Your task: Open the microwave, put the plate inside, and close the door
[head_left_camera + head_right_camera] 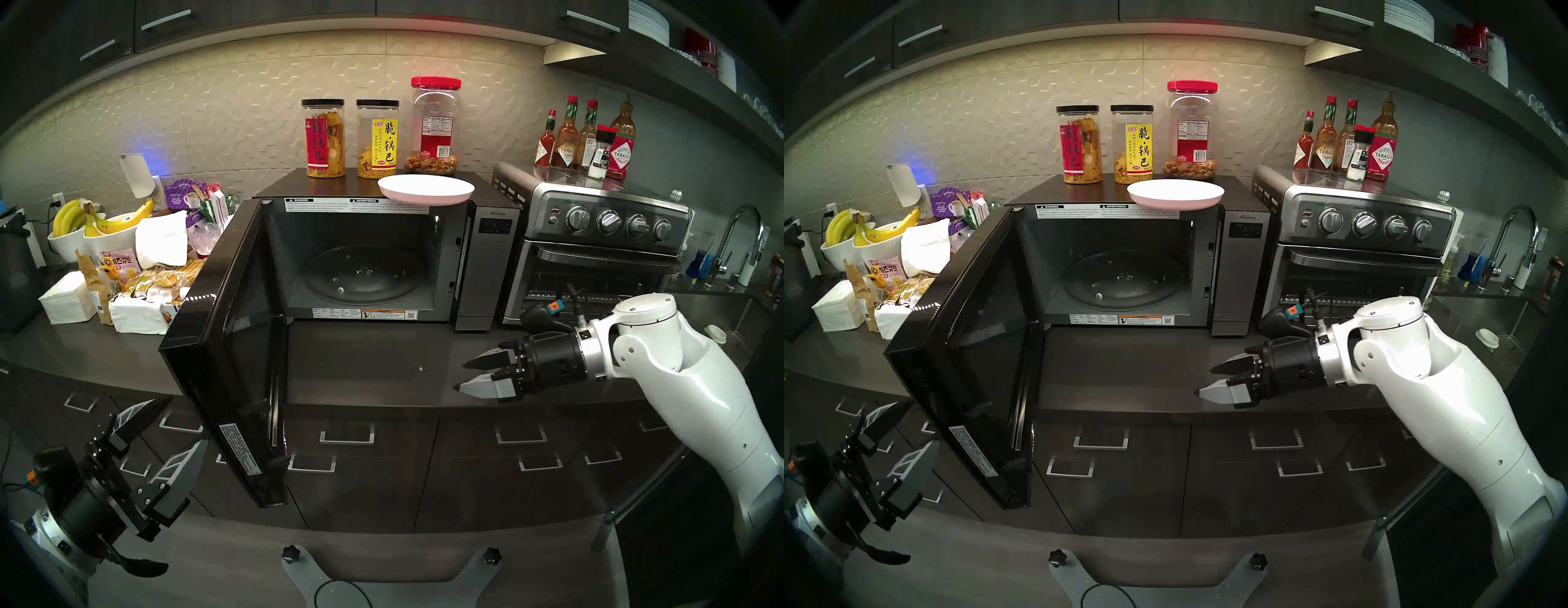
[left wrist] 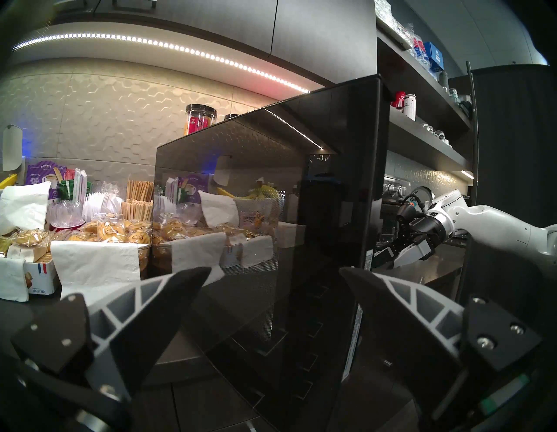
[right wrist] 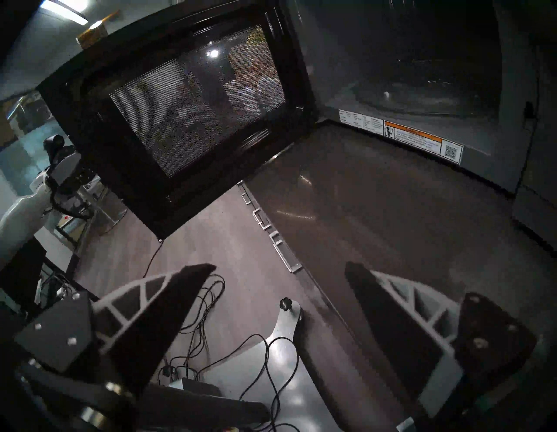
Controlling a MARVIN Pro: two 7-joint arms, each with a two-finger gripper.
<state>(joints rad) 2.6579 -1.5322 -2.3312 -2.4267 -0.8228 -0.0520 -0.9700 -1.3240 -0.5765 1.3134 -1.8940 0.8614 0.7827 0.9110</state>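
Nearest the head camera, low at the left, the left gripper (image 1: pixel 169 429) hung in front of the drawer fronts with its jaws spread wide and nothing between them. Its own wrist view looked straight at the glossy outer face of the door (image 2: pixel 256 211), which mirrored the wrapped pastries and napkins stacked on the desk (image 1: pixel 382 365) to the left.

That door (image 1: pixel 229 339) stood swung far out on its left hinge, past the desk edge, its mesh window facing the cavity. Behind it the microwave (image 1: pixel 488 271) was open, showing a bare glass turntable (image 1: pixel 360 276) on the cavity floor.

Sitting on top of the microwave, at the front right of its roof, the plate (image 1: pixel 425 190) overhung the front edge slightly, just before three snack jars (image 1: pixel 323 138). It was not inside.

Over the desk in front of the toaster oven (image 1: pixel 594 237), the right gripper (image 1: pixel 464 375) pointed leftward and a little downward, well clear of both door and plate. Its jaws stood apart with only empty air between them, and the right wrist view showed bare desk (image 3: pixel 376 211) and floor cables beneath the two fingers.
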